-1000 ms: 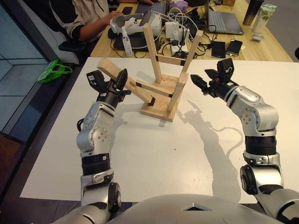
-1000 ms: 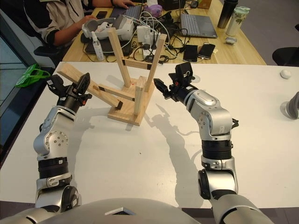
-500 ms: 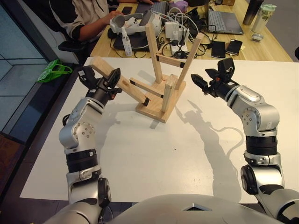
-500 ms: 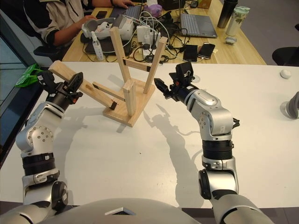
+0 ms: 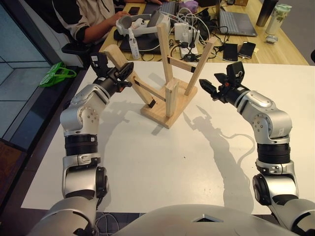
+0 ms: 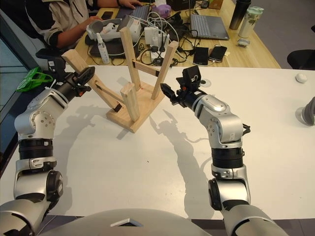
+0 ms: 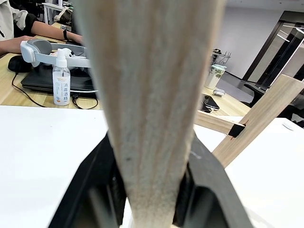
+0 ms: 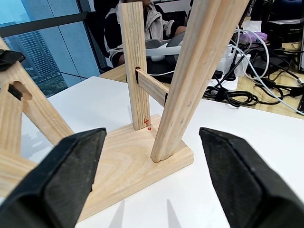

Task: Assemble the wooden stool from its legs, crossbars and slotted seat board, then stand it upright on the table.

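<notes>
On the smooth white counter [image 5: 162, 167], the pale-wood stool [image 5: 171, 101] lies upside down and tilted, with square-cut legs rising from its flat rectangular seat board [image 5: 155, 114]. The left gripper [image 5: 124, 77] is clamped on one slanting leg [image 5: 112, 51]. The right gripper [image 5: 210, 82], its black wedge-shaped fingers apart, hovers just beside the stool.
</notes>
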Controlling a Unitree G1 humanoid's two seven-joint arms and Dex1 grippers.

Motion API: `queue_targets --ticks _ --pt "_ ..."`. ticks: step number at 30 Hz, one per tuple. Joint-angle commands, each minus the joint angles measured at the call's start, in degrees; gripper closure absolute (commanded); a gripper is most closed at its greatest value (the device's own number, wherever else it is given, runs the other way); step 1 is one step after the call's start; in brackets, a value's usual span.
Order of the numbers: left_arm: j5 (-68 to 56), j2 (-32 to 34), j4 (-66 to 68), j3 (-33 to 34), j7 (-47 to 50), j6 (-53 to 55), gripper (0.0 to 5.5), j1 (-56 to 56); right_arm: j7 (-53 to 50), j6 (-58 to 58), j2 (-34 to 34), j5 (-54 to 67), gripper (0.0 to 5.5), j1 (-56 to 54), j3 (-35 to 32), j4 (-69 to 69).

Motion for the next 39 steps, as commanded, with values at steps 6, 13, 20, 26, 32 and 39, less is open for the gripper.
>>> queue_targets --ticks 6,13,20,26,32,39 --pt "3.1 0.7 2.3 -0.9 -1.9 -0.6 4.48 -0.6 -0.2 -0.2 -0.2 0.1 1.83 -0.6 -0.1 -0.2" --pt "10.6 5.0 4.0 -8.7 -9.9 -4.8 4.48 0.6 -0.2 0.1 -0.1 0.2 1.83 -0.7 -0.1 -0.3" --pt "7.8 3.6 -0.5 -7.6 -8.7 -0.7 4.48 2.0 -0.3 0.2 -0.1 0.2 1.83 -0.6 -0.1 -0.5" --pt "2.3 -3.5 -11.6 -0.7 2.0 4.4 4.48 8.4 -0.8 0.6 -0.1 0.0 1.83 -0.4 0.2 -2.0" --pt "-0.8 -14.2 -24.7 2.2 13.2 5.1 4.48 17.7 -1.1 1.4 -0.6 0.0 1.83 -0.5 0.5 -3.9" --pt "4.9 -17.3 -28.9 -0.8 20.3 2.8 4.48 16.9 -1.0 2.3 -0.8 1.2 1.83 -3.4 0.4 -6.5"
